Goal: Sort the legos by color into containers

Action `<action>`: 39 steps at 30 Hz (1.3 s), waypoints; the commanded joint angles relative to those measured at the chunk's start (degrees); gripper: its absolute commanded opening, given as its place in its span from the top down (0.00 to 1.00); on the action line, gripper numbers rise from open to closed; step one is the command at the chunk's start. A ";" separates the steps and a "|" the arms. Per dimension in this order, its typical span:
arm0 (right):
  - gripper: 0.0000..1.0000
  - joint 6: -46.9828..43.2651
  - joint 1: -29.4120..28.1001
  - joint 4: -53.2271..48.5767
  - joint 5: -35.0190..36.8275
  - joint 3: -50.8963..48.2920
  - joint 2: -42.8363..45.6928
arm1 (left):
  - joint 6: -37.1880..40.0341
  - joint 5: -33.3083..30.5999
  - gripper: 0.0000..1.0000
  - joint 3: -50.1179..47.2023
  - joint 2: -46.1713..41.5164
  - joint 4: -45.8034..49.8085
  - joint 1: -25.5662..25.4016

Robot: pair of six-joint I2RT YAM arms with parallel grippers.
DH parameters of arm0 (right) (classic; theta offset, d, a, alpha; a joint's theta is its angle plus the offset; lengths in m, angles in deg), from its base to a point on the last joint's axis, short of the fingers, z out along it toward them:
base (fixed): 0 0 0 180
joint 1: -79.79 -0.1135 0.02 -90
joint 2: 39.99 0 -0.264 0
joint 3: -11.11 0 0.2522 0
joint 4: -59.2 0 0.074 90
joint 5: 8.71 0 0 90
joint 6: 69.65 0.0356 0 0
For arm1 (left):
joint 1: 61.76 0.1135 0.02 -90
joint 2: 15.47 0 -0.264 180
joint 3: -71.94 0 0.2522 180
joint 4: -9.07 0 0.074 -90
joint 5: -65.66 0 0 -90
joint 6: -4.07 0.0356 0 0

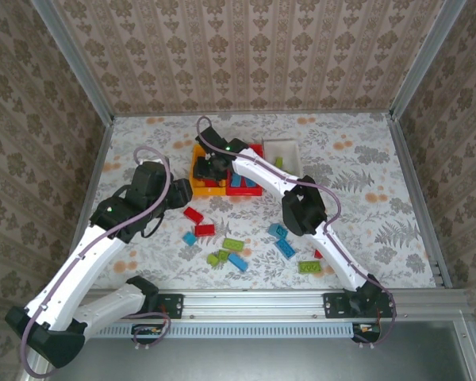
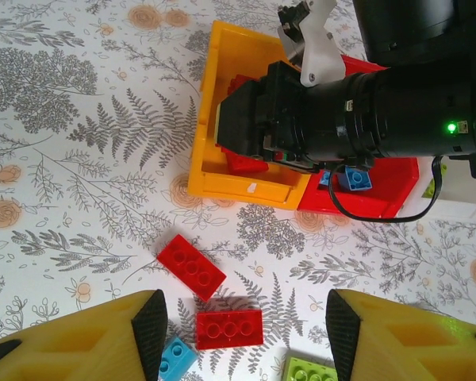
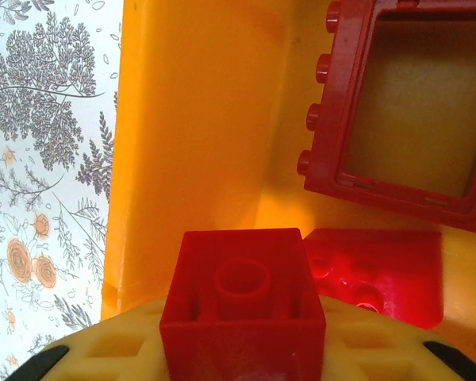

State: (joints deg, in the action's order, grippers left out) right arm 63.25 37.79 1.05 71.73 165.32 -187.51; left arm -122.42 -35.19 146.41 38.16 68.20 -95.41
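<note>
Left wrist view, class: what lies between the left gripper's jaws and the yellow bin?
In the left wrist view: an angled red brick and, nearer the jaws, a second red brick.

The brick [image 3: 242, 305] and frame [image 3: 397, 198] are red, the bin [image 3: 190, 119] yellow-orange, the table [image 3: 47, 119] white with grey ferns.

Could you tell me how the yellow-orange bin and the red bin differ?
The yellow-orange bin holds red bricks; the red bin holds blue bricks. The right gripper hangs over the yellow-orange bin, not the red bin. Both are open-top and sit side by side.
</note>
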 commanded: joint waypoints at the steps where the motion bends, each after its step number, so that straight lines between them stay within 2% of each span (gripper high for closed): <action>1: 0.57 0.90 0.22 -2.61 -0.66 2.74 -0.89 | 1.42 1.09 0.42 0.35 -0.34 -0.40 0.60; 9: 0.48 -0.79 -0.01 -3.69 1.16 2.86 2.57 | 1.43 2.41 0.41 0.06 0.53 -1.32 0.82; 16: 0.51 -2.65 -0.43 -3.71 2.43 2.75 7.04 | 1.80 3.69 0.42 -0.71 1.18 -1.09 0.95; 20: 0.52 -6.56 -1.10 -4.00 5.97 0.63 12.09 | 4.33 7.85 0.42 -1.23 2.52 0.05 1.30; 23: 0.52 -9.22 -1.26 2.38 8.49 -12.81 21.27 | 6.62 10.83 0.42 -2.23 2.81 1.53 1.30; 26: 0.52 -10.10 -1.11 15.59 10.44 -34.31 34.42 | 8.34 13.16 0.42 -3.59 2.54 2.70 1.29; 32: 0.50 -14.68 -1.15 26.79 14.07 -62.91 55.35 | 13.13 22.44 0.43 -5.62 5.49 0.27 -0.58; 35: 0.49 -16.08 -0.90 28.96 16.20 -76.83 66.12 | 16.77 25.27 0.43 -5.07 9.95 -2.49 -4.89; 39: 0.48 -13.45 1.32 23.38 18.85 -88.21 80.12 | 22.98 26.32 0.43 -1.35 19.09 -7.92 -14.03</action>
State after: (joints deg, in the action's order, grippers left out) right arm 49.43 37.53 25.40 86.33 80.82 -114.84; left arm -106.20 -12.75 142.23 53.43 65.20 -105.02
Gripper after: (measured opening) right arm 0.521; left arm 0.567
